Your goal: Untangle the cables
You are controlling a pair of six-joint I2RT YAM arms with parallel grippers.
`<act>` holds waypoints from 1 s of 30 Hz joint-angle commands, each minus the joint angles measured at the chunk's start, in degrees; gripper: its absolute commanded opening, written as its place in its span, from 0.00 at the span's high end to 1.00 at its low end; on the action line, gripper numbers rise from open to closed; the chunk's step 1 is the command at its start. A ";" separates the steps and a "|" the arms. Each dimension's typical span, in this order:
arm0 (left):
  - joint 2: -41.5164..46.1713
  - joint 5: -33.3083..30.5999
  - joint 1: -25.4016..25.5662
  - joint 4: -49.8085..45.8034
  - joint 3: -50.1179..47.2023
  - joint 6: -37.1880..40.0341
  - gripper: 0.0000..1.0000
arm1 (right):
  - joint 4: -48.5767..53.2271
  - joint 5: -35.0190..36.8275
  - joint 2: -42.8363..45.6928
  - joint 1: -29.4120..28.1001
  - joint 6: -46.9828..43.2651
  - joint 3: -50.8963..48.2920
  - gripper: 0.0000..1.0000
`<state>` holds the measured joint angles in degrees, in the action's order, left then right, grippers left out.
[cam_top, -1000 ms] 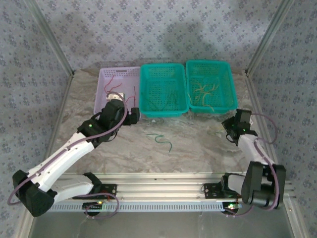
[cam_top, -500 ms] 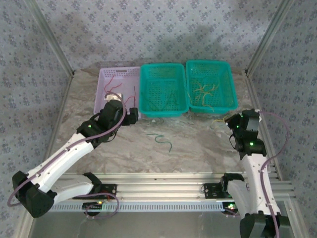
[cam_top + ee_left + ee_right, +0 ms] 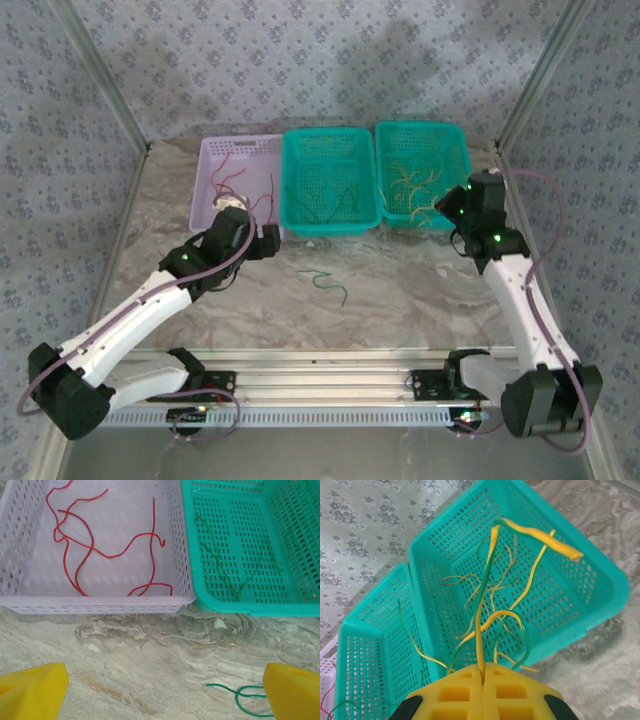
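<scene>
R gripper (image 3: pixel 452 203) is coming fwd to the right teal basket (image 3: pixel 468 175), clamping yellow-green cables (image 3: pixel 481 610); L gripper (image 3: pixel 160 692) is hanging w/ fingers wide apart.

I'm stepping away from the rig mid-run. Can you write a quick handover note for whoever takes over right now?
Left gripper: open, empty, over the table in front of the purple basket.
Right gripper: shut on yellow-green cables, by the near edge of the right teal basket.
Done: red cables lie in the purple basket, green cables in the middle teal basket, and yellow cables in the right teal basket.
Left: release the held cables, probably into the right basket, and sort the loose green cable on the table.
</scene>
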<state>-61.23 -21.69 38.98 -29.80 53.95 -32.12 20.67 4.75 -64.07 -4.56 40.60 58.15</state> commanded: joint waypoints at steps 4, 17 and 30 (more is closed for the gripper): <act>-0.33 2.36 -0.45 2.10 -1.23 -2.28 0.00 | -4.01 0.20 -11.39 0.42 -3.82 8.17 1.00; -0.64 6.18 -0.40 3.16 -4.71 -6.00 0.00 | -3.24 -3.07 -32.38 1.82 -3.92 22.12 1.00; -3.17 10.25 -0.42 4.68 -5.98 -8.61 0.00 | -0.52 -2.94 -41.41 1.17 -5.05 27.43 0.96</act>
<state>-64.03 -13.02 38.98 -26.72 48.51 -39.51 18.33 2.11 -104.44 -3.03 37.60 83.40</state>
